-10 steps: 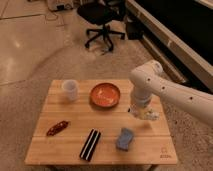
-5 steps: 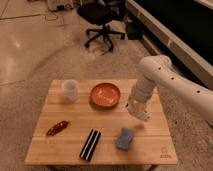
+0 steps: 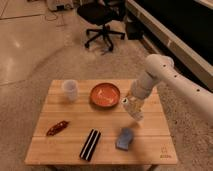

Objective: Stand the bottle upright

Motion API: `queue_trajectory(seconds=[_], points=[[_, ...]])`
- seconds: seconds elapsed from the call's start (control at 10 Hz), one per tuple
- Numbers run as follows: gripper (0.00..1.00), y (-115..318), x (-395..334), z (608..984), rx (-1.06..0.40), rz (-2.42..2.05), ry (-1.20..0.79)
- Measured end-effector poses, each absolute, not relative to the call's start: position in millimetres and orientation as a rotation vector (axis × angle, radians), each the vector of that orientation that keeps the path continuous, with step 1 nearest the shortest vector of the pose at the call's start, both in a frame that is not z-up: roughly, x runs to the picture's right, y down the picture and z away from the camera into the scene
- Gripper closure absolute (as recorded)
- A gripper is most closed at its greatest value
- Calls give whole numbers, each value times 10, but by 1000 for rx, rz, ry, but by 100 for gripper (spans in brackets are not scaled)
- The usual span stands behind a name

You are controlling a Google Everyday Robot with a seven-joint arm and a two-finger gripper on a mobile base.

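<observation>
In the camera view, the white arm reaches in from the right and its gripper hangs well above the wooden table, right of centre. The gripper looks clamped on the small clear-whitish plastic bottle. The bottle is tilted: its cap end points up and left toward the orange-red bowl, and its base points down and right toward the table. Standing it upright would probably mean swinging the base under the cap above the bare wood directly below.

The blue sponge-like block lies close in front of that spot, and the bowl is just to the left. The white cup, black striped bar and reddish-brown packet lie well apart.
</observation>
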State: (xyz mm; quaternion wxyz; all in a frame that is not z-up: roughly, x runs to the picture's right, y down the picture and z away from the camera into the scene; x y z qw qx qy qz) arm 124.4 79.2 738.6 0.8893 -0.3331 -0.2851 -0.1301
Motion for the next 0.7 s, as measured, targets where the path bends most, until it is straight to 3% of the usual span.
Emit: queue_trajectory(seconds=[0.7], points=[[100,587,1483,7684,-628,64,-631]])
